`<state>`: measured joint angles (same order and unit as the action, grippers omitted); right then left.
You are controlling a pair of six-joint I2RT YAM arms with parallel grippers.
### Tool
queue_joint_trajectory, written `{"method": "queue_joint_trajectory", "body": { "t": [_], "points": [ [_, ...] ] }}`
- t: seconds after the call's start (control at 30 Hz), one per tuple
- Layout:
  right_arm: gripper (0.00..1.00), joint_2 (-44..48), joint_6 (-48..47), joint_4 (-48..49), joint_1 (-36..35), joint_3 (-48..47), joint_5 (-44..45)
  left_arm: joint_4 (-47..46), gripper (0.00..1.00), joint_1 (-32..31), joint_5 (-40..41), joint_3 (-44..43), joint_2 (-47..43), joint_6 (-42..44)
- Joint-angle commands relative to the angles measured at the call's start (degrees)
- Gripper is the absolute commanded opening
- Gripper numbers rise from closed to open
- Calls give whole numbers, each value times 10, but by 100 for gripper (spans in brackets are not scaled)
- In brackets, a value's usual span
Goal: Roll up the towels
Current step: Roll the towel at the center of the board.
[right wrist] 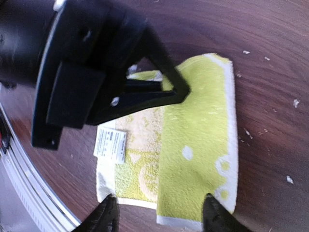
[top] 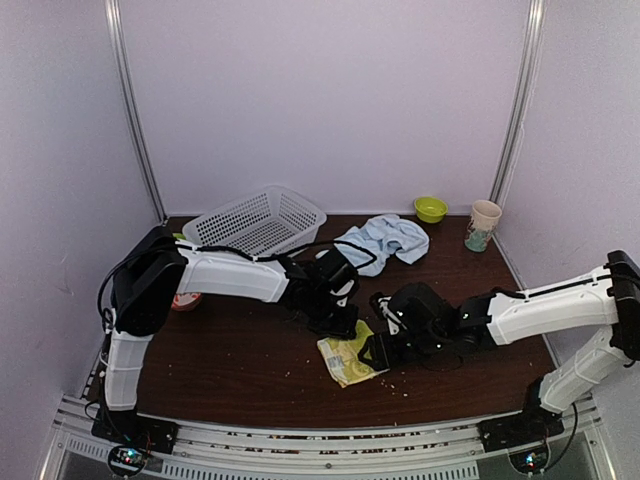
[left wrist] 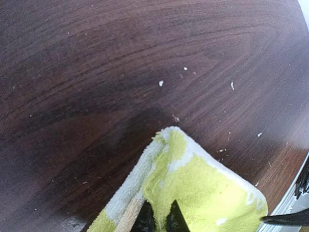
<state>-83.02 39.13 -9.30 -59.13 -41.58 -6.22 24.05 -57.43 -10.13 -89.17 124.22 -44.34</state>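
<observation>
Two towels lie on the dark surface [top: 230,350]. The pale blue towel [top: 385,240] is bunched at the back beside the white mesh basket [top: 255,220]. The lime-green lemon-print towel [top: 348,362] lies folded near the front centre. Its long axis runs from the spread, empty right fingers [right wrist: 108,215] toward the left fingers [left wrist: 144,221], clenched on its fold. Print on its white care tag [right wrist: 110,146] is too small to read.

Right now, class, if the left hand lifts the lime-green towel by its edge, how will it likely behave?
Probably floppy: the lime-green towel lies folded over itself, so it should drape from the left hand. Likely light, being thin cloth.
</observation>
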Motion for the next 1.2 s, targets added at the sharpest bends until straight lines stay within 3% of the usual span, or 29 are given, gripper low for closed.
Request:
{"method": "queue_joint_trajectory", "body": {
  "t": [0.0, 0.1, 0.17, 0.57, 0.7, 0.9, 1.17],
  "points": [
    [48, 19, -3, -72, -1, -24, 61, 6, 2, 6, 10, -1, 13, 1],
    [28, -2, -15, -89, -1, -32, 62, 5, 0, 6, 10, 5, 12, 1],
    [23, -12, -18, -87, -3, -31, 53, 5, 0, 6, 10, 8, 10, 1],
    [19, -67, -5, -121, -21, -7, 45, -3, 0, 6, 13, 38, 0, -3],
    [27, -49, 1, -120, -22, 3, 44, -10, 0, 6, 13, 54, -2, -3],
    [49, 19, 4, -111, -12, -30, 34, -12, 0, 6, 14, 65, -3, 0],
    [59, 43, 3, -45, 76, -5, -43, -12, 0, 4, 15, 65, -3, 1]
  ]
}}
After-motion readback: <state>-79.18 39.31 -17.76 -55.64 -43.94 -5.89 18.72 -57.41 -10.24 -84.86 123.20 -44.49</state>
